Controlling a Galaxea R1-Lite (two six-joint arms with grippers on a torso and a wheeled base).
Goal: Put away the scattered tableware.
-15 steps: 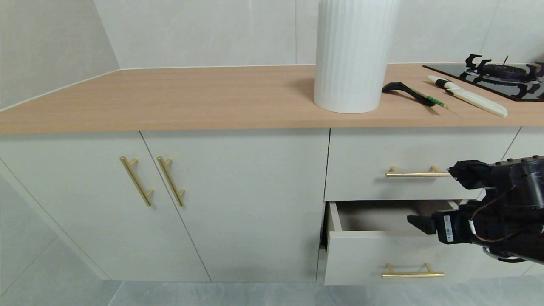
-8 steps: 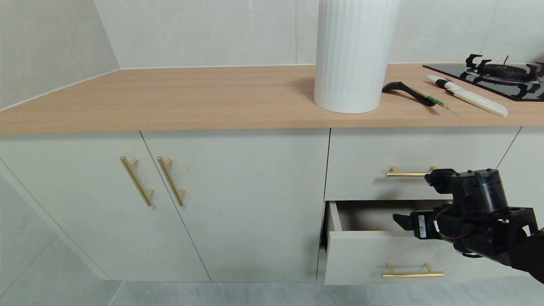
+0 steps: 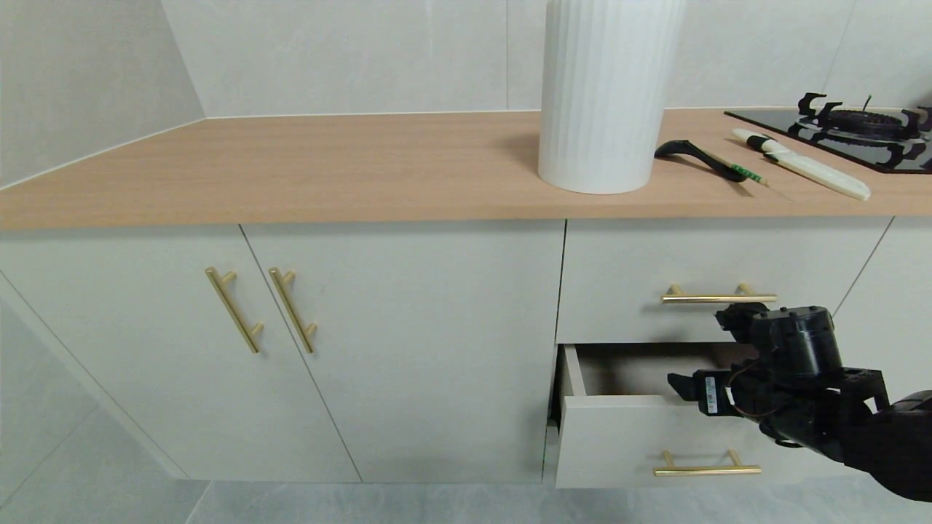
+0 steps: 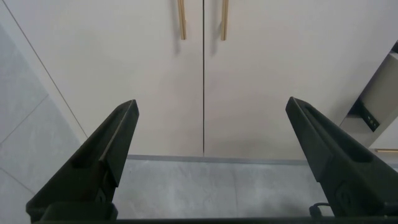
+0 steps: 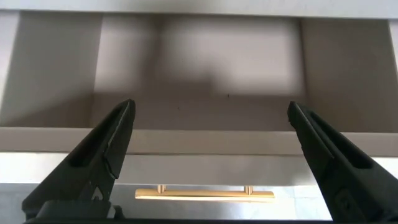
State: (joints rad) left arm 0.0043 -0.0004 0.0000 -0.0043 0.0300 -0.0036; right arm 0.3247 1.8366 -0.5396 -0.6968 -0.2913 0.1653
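On the wooden counter at the right lie a black spoon, a thin chopstick with a green band and a white knife. Below them the lower drawer stands partly pulled out, and its inside looks empty. My right gripper is open just in front of the drawer's opening, above the drawer front and its gold handle. My left gripper is open, low down, facing the two cabinet doors.
A tall white ribbed container stands on the counter left of the utensils. A black gas hob sits at the far right. The upper drawer is closed, with its gold handle close above my right gripper.
My right arm has moved left and slightly down, closer to the open drawer, with its fingers still apart. The utensils and drawer have not moved.
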